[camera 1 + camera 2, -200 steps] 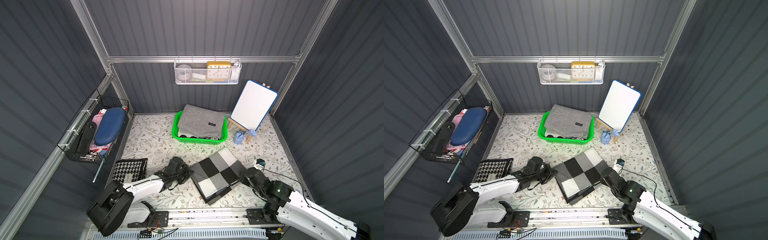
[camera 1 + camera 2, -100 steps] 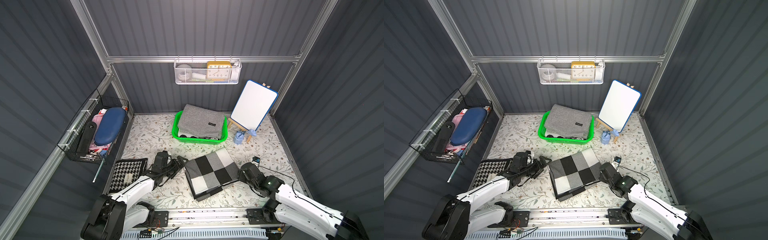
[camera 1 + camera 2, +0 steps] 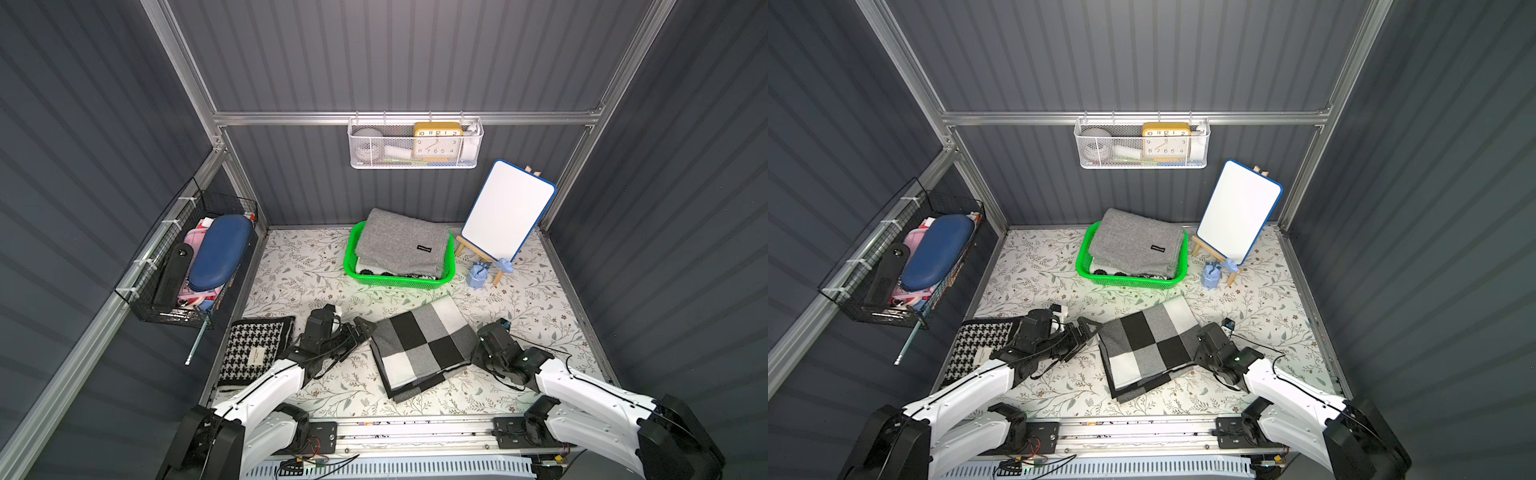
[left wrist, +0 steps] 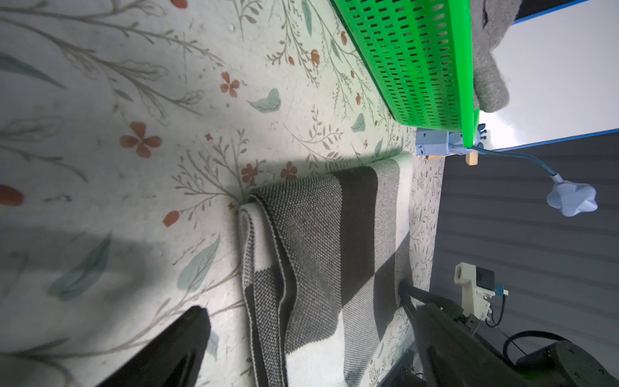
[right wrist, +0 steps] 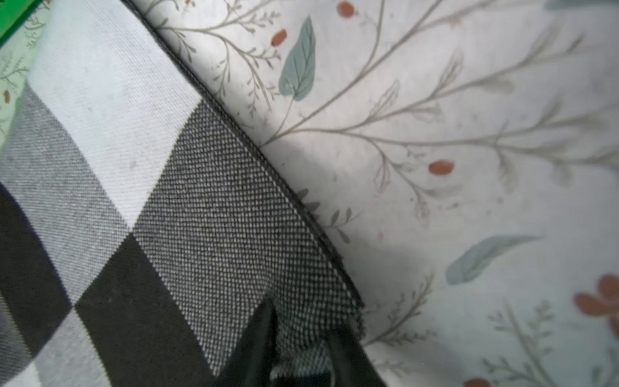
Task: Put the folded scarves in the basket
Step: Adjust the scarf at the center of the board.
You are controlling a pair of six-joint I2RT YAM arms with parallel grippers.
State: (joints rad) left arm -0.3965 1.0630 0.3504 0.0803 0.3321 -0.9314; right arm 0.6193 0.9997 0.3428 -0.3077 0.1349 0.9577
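A folded scarf [image 3: 424, 349] [image 3: 1150, 349] in black, grey and white checks lies flat on the floral table in front of the green basket [image 3: 399, 282] [image 3: 1133, 281]. My left gripper [image 3: 361, 332] [image 3: 1090, 330] is open at the scarf's left edge. In the left wrist view the scarf's layered edge [image 4: 318, 251] runs between the spread fingers of that gripper [image 4: 308, 348], with the basket [image 4: 418, 60] beyond. My right gripper [image 3: 478, 353] [image 3: 1200, 351] [image 5: 301, 351] is closing on the scarf's right edge [image 5: 201, 217], not yet shut.
A grey folded cloth [image 3: 401, 245] fills the green basket. A houndstooth cloth [image 3: 255, 349] lies at the front left. A whiteboard on an easel [image 3: 507, 210] and a blue figurine [image 3: 478, 276] stand right of the basket. A black wire basket [image 3: 195, 266] and a white mesh basket [image 3: 415, 143] hang on the walls.
The left gripper opened and drew back a little from the scarf's left edge. The scarf slid a little left. The right gripper is still closing on its right edge.
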